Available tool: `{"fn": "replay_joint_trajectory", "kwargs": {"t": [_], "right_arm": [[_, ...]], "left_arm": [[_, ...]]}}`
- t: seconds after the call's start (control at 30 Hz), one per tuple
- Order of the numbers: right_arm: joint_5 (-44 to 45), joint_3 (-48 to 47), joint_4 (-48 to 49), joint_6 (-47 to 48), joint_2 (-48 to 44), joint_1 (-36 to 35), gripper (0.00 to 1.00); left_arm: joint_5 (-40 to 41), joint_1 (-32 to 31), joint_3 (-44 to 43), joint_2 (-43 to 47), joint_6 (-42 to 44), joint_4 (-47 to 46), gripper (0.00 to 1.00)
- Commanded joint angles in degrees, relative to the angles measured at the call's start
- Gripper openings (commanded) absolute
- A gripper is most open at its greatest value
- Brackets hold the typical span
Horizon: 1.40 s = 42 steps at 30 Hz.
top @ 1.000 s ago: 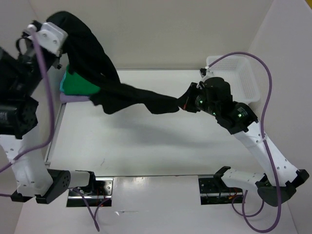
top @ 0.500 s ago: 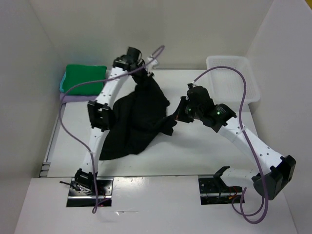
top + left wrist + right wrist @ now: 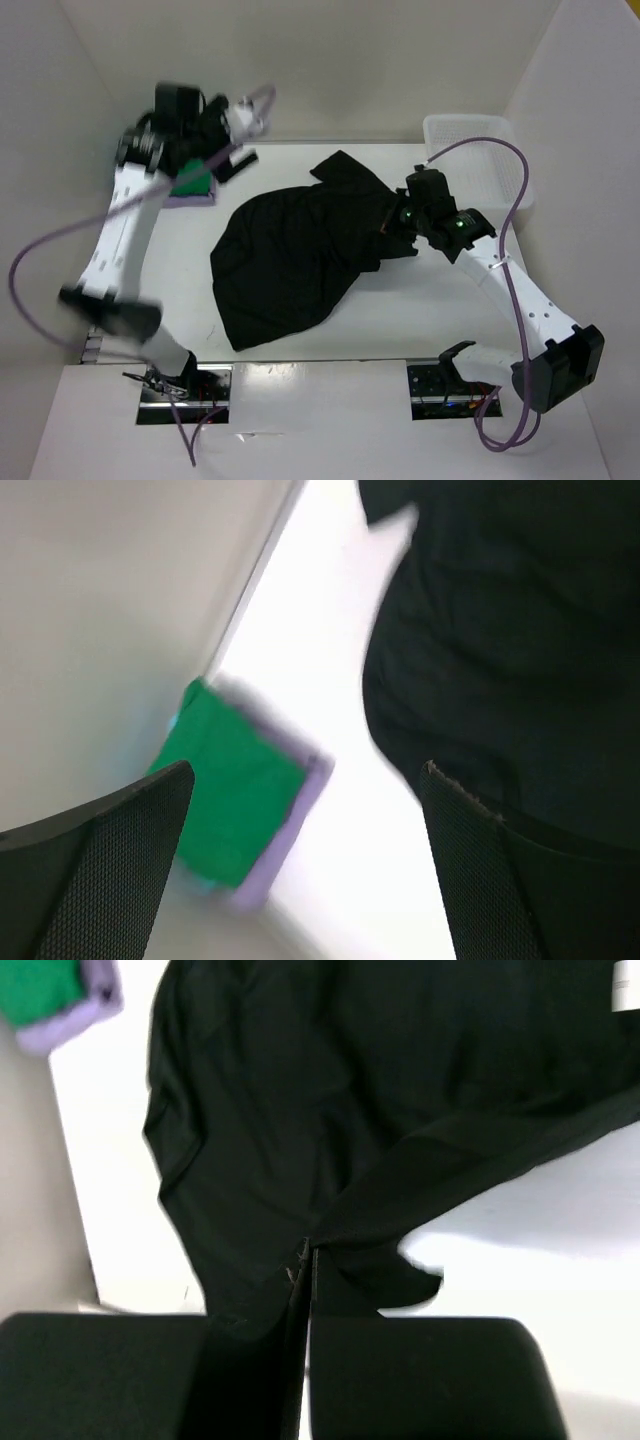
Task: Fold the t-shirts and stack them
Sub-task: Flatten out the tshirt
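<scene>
The black t-shirt lies rumpled across the middle of the table, an edge pinched in the clenched right tool, plain only in the right wrist view. The left tool hangs released and empty. Its camera shows the green t-shirt atop the lavender t-shirt, which the left arm half hides from above.

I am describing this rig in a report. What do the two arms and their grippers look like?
The left arm and right arm have white links and black joints. A thin purple cable loops along each. Small green lights glow near the right arm's wrist. The left gripper has flat black fingers with a fine dotted texture; the right gripper is black too.
</scene>
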<state>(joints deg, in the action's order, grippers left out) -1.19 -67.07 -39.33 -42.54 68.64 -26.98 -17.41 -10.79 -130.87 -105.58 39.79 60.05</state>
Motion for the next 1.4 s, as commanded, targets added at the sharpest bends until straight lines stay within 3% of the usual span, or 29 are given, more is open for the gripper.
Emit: {"fn": "replay_joint_trajectory", "kwargs": {"t": [0.0, 0.03, 0.07, 0.2, 0.4, 0.57, 0.77, 1.03, 1.07, 1.13, 1.17, 1.2, 1.27, 1.33, 1.37], "right_arm": [[0.1, 1.7, 2.5, 1.7, -2.4, 3.4, 0.0], [0.1, 2.4, 2.5, 2.3, -2.9, 3.4, 0.0], [0.1, 2.4, 2.5, 2.3, -2.9, 3.9, 0.0], [-0.9, 4.3, 2.5, 2.3, -2.9, 4.0, 0.0], [-0.2, 6.5, 2.5, 1.8, -5.5, 4.0, 0.0], [0.9, 7.6, 2.5, 0.6, -6.1, 4.5, 0.0], [2.1, 9.8, 2.0, 0.6, -8.0, 5.8, 0.0], [2.1, 9.2, 1.5, 1.1, -7.5, 8.3, 0.0], [2.1, 9.2, 1.5, 1.1, -7.5, 9.0, 0.0], [2.1, 9.2, 1.5, 1.1, -7.5, 9.8, 0.0], [1.3, 9.2, 1.5, 1.1, -7.5, 10.4, 0.0], [1.3, 9.2, 1.5, 1.8, -7.5, 11.1, 0.0], [0.7, 9.2, 1.5, 1.8, -7.5, 11.1, 0.0], [0.1, 9.2, 2.0, 2.3, -7.5, 12.3, 0.0], [0.1, 9.2, 2.0, 2.3, -7.5, 12.3, 0.0]], "left_arm": [[11.6, -15.4, 45.8, 24.4, 17.5, -8.3, 1.0], [14.0, -18.8, 55.4, 33.4, 18.2, -9.2, 1.0], [15.1, -21.3, 68.0, 36.5, 18.2, -8.3, 1.0], [11.3, -22.0, 82.3, 44.4, 19.6, -0.1, 1.0], [11.9, -26.6, 82.5, 39.0, 23.8, 0.8, 1.0], [22.3, -35.9, 87.1, 32.7, 29.1, -8.3, 1.0], [17.7, -44.1, 92.8, 32.3, 30.6, -12.1, 1.0], [18.4, -44.7, 96.4, 28.3, 34.6, -17.7, 1.0], [18.4, -44.7, 97.3, 26.6, 34.6, -18.8, 0.94], [17.2, -44.7, 95.2, 23.6, 33.4, -18.8, 0.72], [17.1, -44.7, 94.4, 22.5, 32.3, -18.2, 0.58], [16.5, -44.7, 93.8, 21.6, 31.7, -18.2, 0.35], [16.5, -44.7, 92.6, 19.4, 30.2, -17.7, 0.13], [16.5, -44.7, 92.5, 19.4, 29.5, -17.7, 0.0], [15.9, -44.7, 91.9, 19.4, 28.6, -17.7, 0.0]]}}
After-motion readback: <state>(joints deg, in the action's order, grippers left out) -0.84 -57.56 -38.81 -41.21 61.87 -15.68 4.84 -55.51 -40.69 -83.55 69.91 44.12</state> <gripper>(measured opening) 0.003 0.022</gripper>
